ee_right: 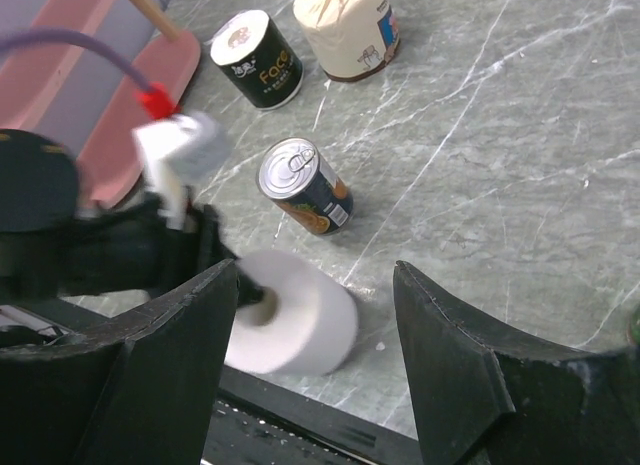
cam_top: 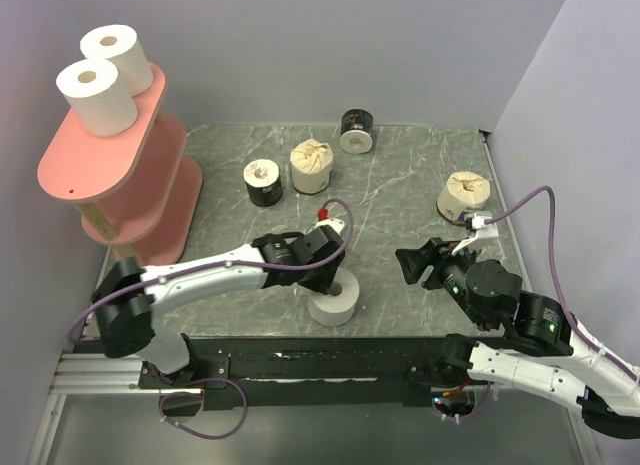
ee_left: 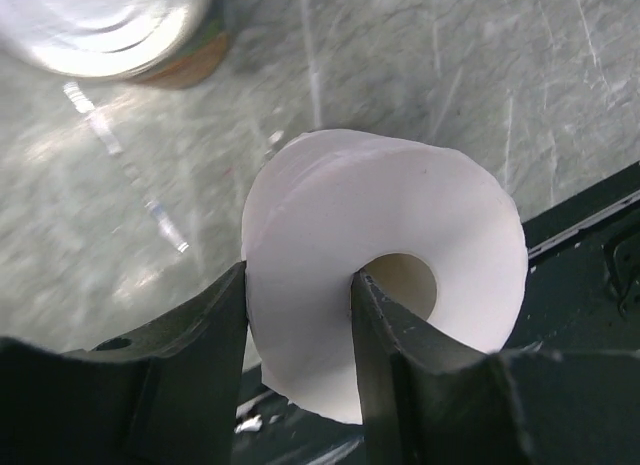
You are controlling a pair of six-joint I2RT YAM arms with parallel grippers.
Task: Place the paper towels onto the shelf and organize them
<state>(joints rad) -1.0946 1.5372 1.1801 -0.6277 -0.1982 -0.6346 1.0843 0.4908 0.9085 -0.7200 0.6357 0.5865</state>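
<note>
Left gripper (ee_left: 299,280) is above the near edge of the table (cam_top: 400,175), pinching the wall of a white roll (ee_left: 400,215). One finger (ee_left: 385,335) sits inside the hollow core and the other presses the outside, so the jaws are narrow and tight on the paper (a smart grip for something too fat to span). The roll looks to be tilted and off the table, well apart from the pink shelf (cam_top: 100,165), whose top board carries two white rolls (cam_top: 97,97). Right gripper (ee_right: 315,270) hangs nearby, jaws wide and empty, probably keeping clear. Four wrapped rolls (cam_top: 312,166) wait further back.
</note>
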